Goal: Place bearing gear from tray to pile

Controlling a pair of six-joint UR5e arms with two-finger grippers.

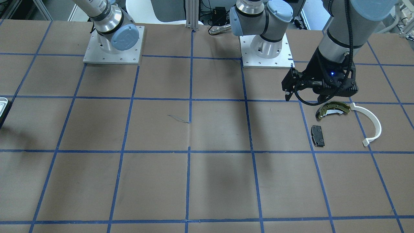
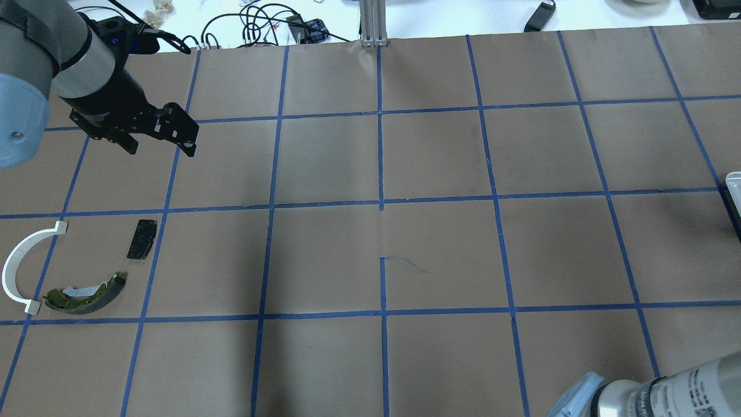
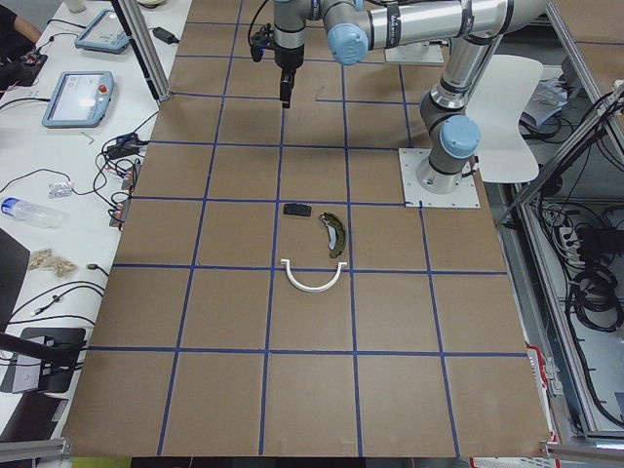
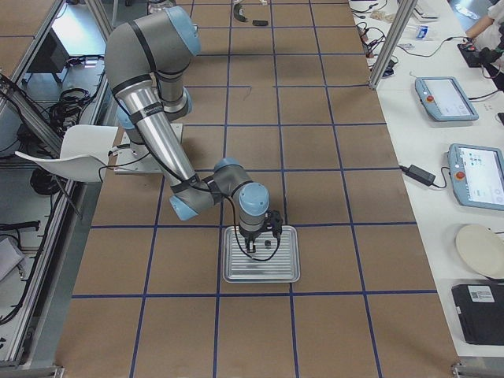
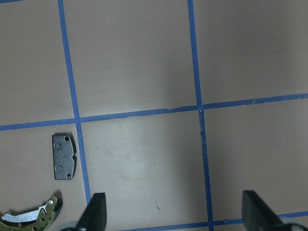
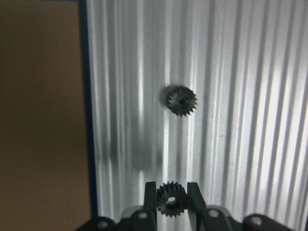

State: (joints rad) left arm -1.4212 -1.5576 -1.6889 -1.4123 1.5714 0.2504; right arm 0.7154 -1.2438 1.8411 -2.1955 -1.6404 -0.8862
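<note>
The bearing gear (image 6: 168, 201) is seen only by the right wrist camera, where it is clamped between the two fingers of the right gripper (image 6: 169, 192), over the ridged floor of the tray (image 6: 240, 96). A second gear (image 6: 181, 100) is shown lying loose on the tray floor, well apart from the held one. The held gear is lifted off the floor.

In the exterior right view the whole tray (image 4: 261, 277) is shown with the near arm's gripper set over it, but the gears are too small there to be made out clearly. In the overhead view only a sliver of the tray's rim (image 2: 734, 185) is caught at the right edge, and in the front-facing view only a corner (image 1: 2, 105) at the left edge; the right gripper is shown in neither.

The left gripper (image 5: 175, 214) is shown by its wrist camera with its fingers spread wide and nothing between them. In the overhead view it is held above the table (image 2: 393, 243), beyond the pile.

The pile is laid out fully in the overhead view: an olive-gold brake shoe (image 2: 87, 292), a white arc (image 2: 17, 260) just beside it and a black pad (image 2: 142, 238) a little apart. By the left wrist camera only the pad (image 5: 64, 156) and one end of the brake shoe (image 5: 29, 219) are caught
</note>
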